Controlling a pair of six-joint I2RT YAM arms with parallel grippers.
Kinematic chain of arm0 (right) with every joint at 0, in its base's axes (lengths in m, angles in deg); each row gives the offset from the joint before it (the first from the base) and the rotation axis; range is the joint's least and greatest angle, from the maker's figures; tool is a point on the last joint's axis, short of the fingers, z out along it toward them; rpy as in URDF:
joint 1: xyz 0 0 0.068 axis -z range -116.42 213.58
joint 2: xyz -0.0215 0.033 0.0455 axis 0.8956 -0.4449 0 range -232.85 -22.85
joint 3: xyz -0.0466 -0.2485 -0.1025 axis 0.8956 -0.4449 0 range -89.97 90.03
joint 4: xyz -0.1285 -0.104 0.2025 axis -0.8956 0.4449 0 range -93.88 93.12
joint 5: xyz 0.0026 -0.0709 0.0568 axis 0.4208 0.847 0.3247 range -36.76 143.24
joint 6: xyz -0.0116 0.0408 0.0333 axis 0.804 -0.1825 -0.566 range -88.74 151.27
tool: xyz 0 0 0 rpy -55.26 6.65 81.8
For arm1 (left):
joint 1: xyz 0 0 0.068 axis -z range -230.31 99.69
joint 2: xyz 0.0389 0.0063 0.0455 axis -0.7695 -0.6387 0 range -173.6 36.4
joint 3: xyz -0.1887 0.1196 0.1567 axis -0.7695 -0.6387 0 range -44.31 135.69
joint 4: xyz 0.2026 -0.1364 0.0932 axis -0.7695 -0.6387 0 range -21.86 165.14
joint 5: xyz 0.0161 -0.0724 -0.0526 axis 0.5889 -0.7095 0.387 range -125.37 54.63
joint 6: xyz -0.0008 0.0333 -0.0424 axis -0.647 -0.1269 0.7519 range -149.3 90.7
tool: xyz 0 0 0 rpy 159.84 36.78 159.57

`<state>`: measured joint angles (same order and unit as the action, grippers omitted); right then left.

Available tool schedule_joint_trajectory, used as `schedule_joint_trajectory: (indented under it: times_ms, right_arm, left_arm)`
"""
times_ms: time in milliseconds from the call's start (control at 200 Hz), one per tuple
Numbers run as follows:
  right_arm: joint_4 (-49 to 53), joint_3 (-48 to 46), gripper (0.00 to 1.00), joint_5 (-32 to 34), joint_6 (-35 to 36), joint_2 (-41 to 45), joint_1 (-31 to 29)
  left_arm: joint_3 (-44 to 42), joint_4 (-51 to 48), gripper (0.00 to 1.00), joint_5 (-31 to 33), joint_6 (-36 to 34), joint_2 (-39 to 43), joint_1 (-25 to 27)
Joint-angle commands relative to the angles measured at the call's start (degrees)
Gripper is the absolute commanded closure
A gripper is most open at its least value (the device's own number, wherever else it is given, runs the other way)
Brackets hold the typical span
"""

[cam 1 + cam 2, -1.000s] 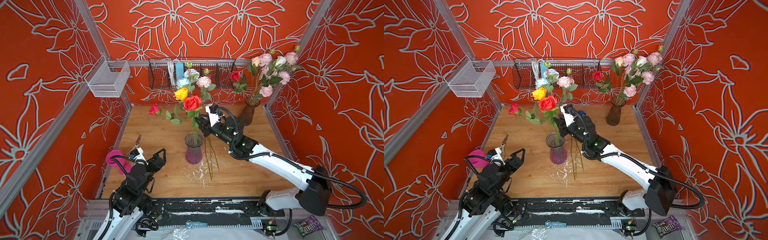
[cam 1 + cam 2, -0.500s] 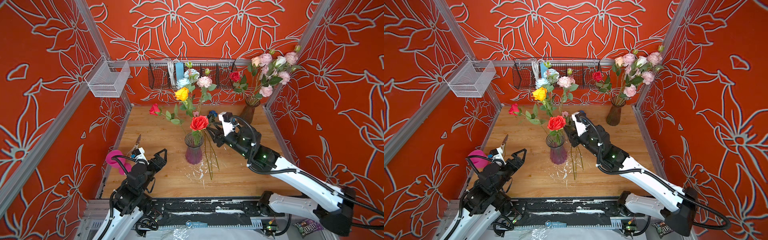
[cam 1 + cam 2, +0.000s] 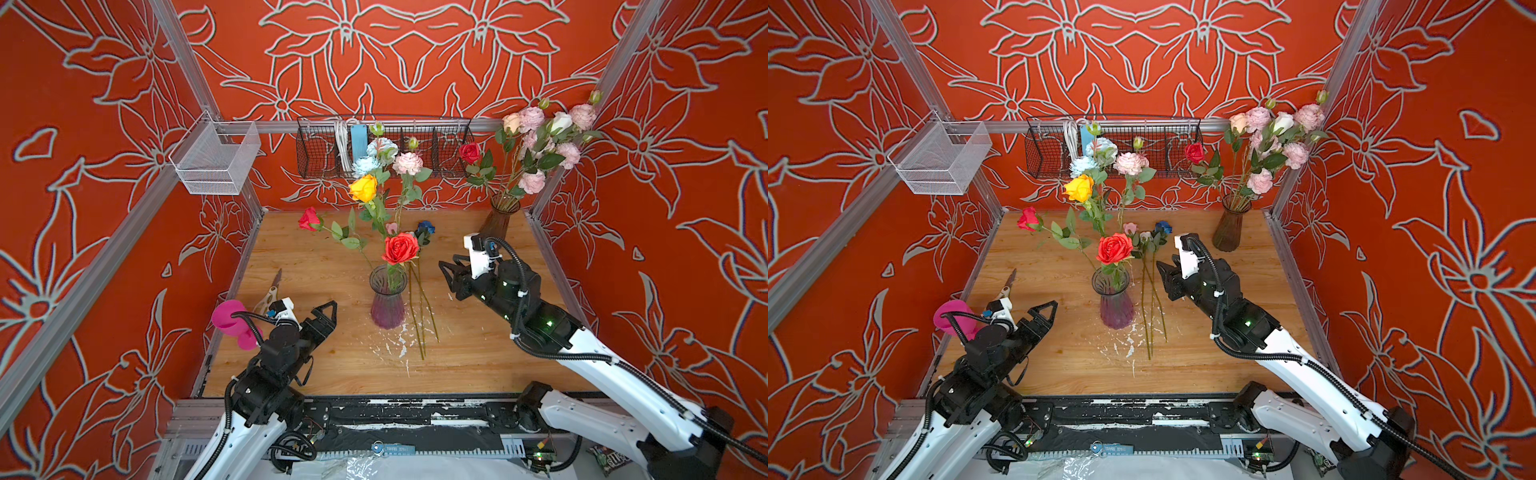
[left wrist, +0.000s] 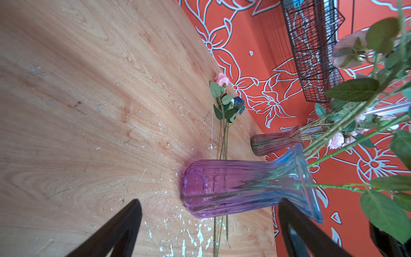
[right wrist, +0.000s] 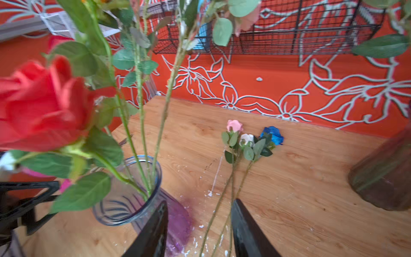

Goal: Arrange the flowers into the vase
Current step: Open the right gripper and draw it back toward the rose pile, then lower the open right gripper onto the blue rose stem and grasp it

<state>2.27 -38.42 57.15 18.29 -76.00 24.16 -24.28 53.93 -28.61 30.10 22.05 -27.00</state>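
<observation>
A purple glass vase point(image 3: 387, 301) point(image 3: 1116, 303) point(image 4: 233, 189) point(image 5: 126, 200) stands mid-table and holds several flowers. Among them are a red-orange rose point(image 3: 400, 248) point(image 3: 1114, 248) point(image 5: 44, 106) low over its mouth and a yellow rose point(image 3: 363, 188). A pink rose point(image 5: 234, 125), a white rose point(image 5: 246, 139) and a blue rose point(image 3: 425, 228) point(image 3: 1163, 227) point(image 5: 272, 134) lie on the table right of the vase. My right gripper point(image 3: 449, 264) point(image 3: 1167, 266) point(image 5: 200, 202) hovers open and empty, right of the vase above those stems. My left gripper point(image 3: 328, 309) point(image 3: 1050, 307) point(image 4: 209, 201) is wide open, front left, facing the vase.
A brown vase point(image 3: 496, 224) point(image 3: 1229, 228) of pink peonies stands at the back right corner. Scissors point(image 3: 272, 289) and a pink cup point(image 3: 230, 320) sit by the left edge. A black wire basket point(image 3: 382, 145) and a white mesh basket point(image 3: 216, 158) hang on the walls.
My right gripper let go of the red-orange rose, which sank lower into the vase. The gripper then drew back to the right. The left arm shifted slightly to the right.
</observation>
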Motion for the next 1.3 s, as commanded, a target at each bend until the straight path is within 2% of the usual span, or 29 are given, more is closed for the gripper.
schedule_joint_trajectory:
  times_ms: [0,90,200,340,430,520,625,826,1121,1296]
  right_arm:
    - [1.3,2.5,0.53,-1.0,-1.0,1.3,0.7]
    - [2.4,1.5,0.55,-1.4,-2.6,2.3,4.0]
    - [2.3,-1.2,0.56,-5.7,-6.6,1.7,10.3]
    - [3.3,-0.9,0.57,-11.4,-7.9,-7.0,15.3]
    - [6.9,3.4,0.57,-11.9,-6.9,-17.6,15.5]
    - [10.8,9.1,0.65,-12.9,-7.3,-28.5,15.4]
    - [10.6,14.2,0.72,-14.6,-10.5,-39.0,15.3]
    - [14.6,26.4,0.69,-12.9,-14.3,-55.2,15.2]
    - [19.6,39.8,0.70,-11.9,-16.3,-69.6,14.6]
    - [22.2,43.4,0.78,-9.6,-16.2,-73.7,14.2]
  left_arm:
    - [1.4,1.7,0.05,-0.2,0.5,-1.4,0.2]
    - [1.4,2.1,0.05,-0.1,0.4,-2.0,0.2]
    - [1.4,2.3,0.05,0.7,0.1,-2.3,0.2]
    - [1.6,2.8,0.05,1.3,0.1,-3.4,0.2]
    - [1.5,3.6,0.05,1.0,0.2,-4.6,0.2]
    - [1.5,4.3,0.05,0.3,0.3,-5.7,0.2]
    - [1.6,4.5,0.05,0.0,0.2,-6.6,0.2]
    - [1.1,4.6,0.05,0.2,0.2,-6.6,0.1]
    - [0.0,5.4,0.05,0.7,0.4,-6.5,0.2]
    - [-0.6,5.9,0.05,1.0,0.4,-6.3,0.2]
